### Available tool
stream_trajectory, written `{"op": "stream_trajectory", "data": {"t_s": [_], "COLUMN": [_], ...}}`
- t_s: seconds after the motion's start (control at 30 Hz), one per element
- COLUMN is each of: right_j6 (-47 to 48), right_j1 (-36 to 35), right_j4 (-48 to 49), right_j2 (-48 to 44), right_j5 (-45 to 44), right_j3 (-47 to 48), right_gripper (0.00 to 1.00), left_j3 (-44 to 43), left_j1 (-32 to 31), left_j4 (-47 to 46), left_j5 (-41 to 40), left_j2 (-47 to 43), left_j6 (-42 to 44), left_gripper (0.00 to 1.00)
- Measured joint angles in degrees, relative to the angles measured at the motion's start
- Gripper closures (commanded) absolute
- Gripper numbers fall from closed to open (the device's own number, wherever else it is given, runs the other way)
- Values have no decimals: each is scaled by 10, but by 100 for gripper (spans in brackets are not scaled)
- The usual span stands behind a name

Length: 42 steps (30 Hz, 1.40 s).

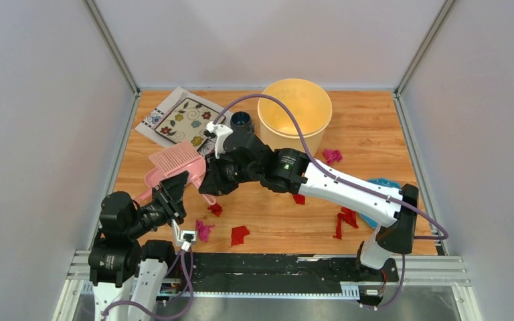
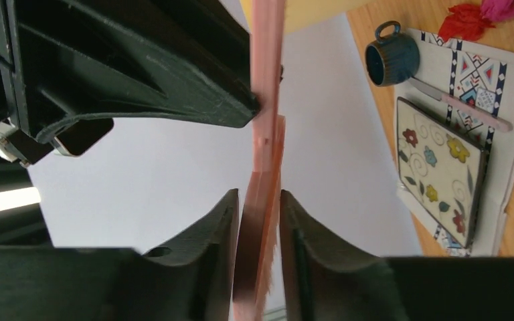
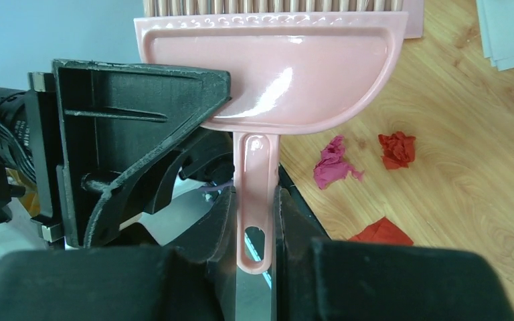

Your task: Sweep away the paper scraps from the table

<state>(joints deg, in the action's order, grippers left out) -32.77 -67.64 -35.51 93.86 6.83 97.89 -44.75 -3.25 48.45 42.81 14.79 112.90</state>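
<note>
Overhead, about a dozen small crumpled red and magenta paper scraps (image 1: 239, 234) lie scattered on the orange-brown wood-grain table (image 1: 375, 127). Most are across the lower middle and right of the frame, and one magenta bit lies just right of the tub.

Both tools are bunched at centre left, above and left of most scraps. The right jaws are clamped on the slim handle of a pink plastic hand brush (image 3: 274, 73). The handle runs straight back between them, and the half-moon head with pale bristles points away. The left jaws sit tight against both faces of a pink plastic dustpan (image 1: 173, 160), seen edge-on from the wrist with no gap showing. Which part of it they hold I cannot tell.

The nearest scraps lie just below both sets of jaws, close to each. The sweep probably has to draw the farther ones leftward toward the pan.

A round yellow plastic tub (image 1: 294, 110) at upper centre looks empty. A small dark blue cup (image 1: 242, 121) stands beside it at the edge of a white patterned placemat (image 1: 170, 103). The cup's inside is too dark to read.
</note>
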Motion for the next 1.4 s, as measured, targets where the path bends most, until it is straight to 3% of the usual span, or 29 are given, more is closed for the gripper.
{"op": "stream_trajectory", "data": {"t_s": [0.03, 0.07, 0.27, 0.3, 0.37, 0.4, 0.5, 0.67, 0.73, 0.83, 1.1, 1.27, 1.4], "right_j6": [2, 3, 20, 26, 43, 59, 115, 213, 249, 293, 357, 378, 392], "right_j1": [0, -1, 2, 2, 0, -1, -7, -3, -1, -1, -1, -1, -1], "right_j4": [0, 1, 6, 6, 7, 13, 20, 31, 41, 43, 14, -20, -31], "right_j2": [4, 6, 10, 9, 4, -5, -79, -276, -327, -360, -235, -150, -122], "right_j5": [3, 7, 12, 11, 9, 4, -28, -79, -75, -57, -34, -10, 28], "right_j3": [1, 1, 1, 1, 0, -8, -67, -143, -141, -132, -86, -60, -29], "right_gripper": [100, 100, 98, 76, 49, 28, 1, 0, 0, 1, 16, 21, 30], "left_j3": [3, 3, 9, 9, 3, -5, -61, -221, -283, -304, -246, -205, -194], "left_j1": [0, 0, 0, 0, 0, 0, 0, 0, 0, 0, 0, 0, 0], "left_j4": [-7, -12, -12, -10, -3, 5, 65, 194, 224, 236, 273, 281, 287], "left_j5": [-1, -2, -13, -13, -15, -16, -38, -38, -10, 38, 180, 212, 225], "left_j2": [0, 0, 2, 2, 4, 7, 38, 182, 252, 307, 332, 307, 298], "left_j6": [3, 4, 8, 8, 8, 4, -63, -259, -334, -418, -547, -584, -591], "left_gripper": [89, 98, 100, 100, 100, 100, 100, 100, 100, 100, 100, 100, 100]}}
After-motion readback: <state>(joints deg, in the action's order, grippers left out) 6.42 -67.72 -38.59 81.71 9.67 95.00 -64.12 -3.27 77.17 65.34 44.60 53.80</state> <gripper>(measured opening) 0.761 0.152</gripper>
